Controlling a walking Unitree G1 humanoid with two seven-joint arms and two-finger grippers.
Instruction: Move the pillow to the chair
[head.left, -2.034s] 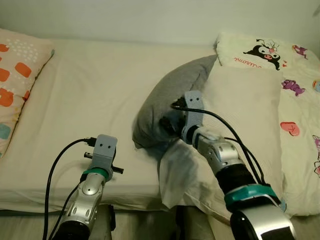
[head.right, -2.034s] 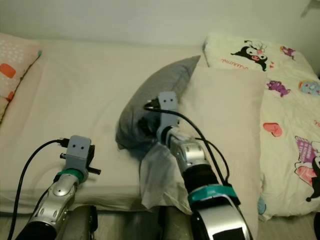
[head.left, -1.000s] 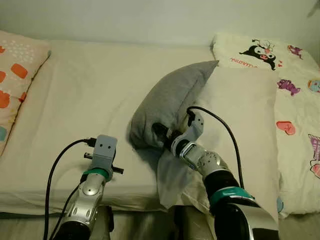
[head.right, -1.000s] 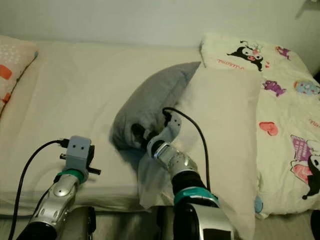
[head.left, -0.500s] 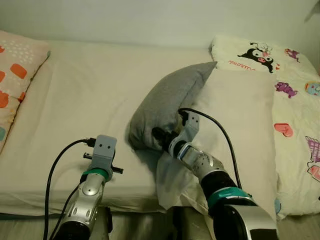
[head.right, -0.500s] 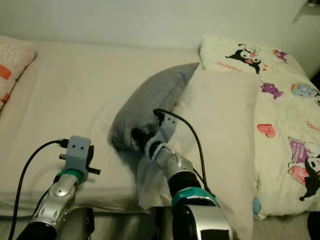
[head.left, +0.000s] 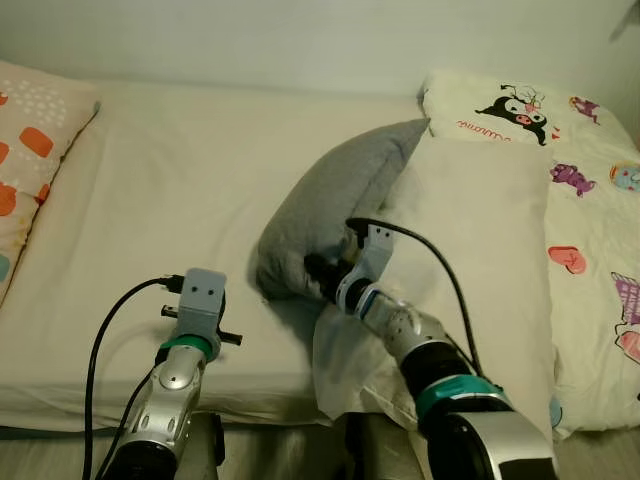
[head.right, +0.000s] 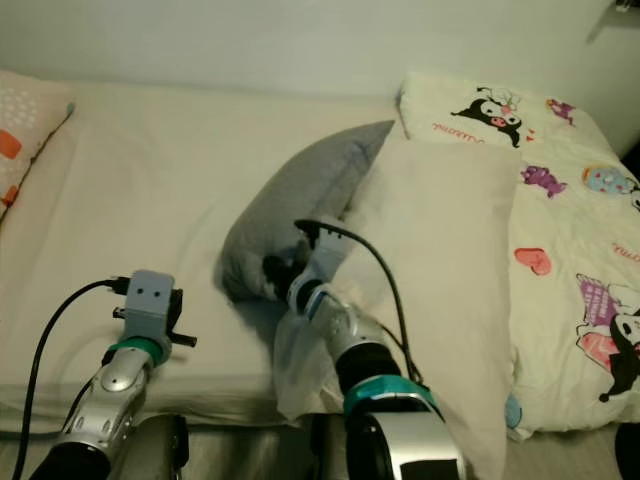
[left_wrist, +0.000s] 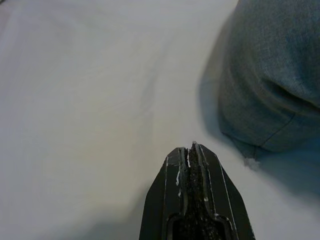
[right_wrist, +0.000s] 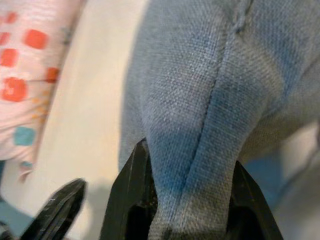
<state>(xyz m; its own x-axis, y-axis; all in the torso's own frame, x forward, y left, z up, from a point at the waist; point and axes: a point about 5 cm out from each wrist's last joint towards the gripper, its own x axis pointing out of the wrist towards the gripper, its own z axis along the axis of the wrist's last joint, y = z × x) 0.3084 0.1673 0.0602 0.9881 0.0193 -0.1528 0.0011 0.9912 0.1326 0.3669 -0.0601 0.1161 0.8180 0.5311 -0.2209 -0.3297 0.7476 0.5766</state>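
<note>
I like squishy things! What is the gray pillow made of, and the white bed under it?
The gray pillow looks like soft woven cloth: the right wrist view shows fine threads and a stitched seam, and it bunches where the right claw pinches it, so the filling is probably squishy. The bed sheet looks like smooth, matte cream fabric with gentle wrinkles, maybe cotton. The left claw hovers shut over the sheet.

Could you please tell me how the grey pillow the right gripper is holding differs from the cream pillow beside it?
The grey pillow is dark grey and smaller; the cream pillow is pale and much larger. The grey pillow is propped up on edge against the cream pillow, which lies flat with its near end hanging over the bed's edge. The right gripper has its jaws pinched on the grey pillow's seam; the cream pillow is not gripped. Both are plain, unpatterned fabric.
</note>
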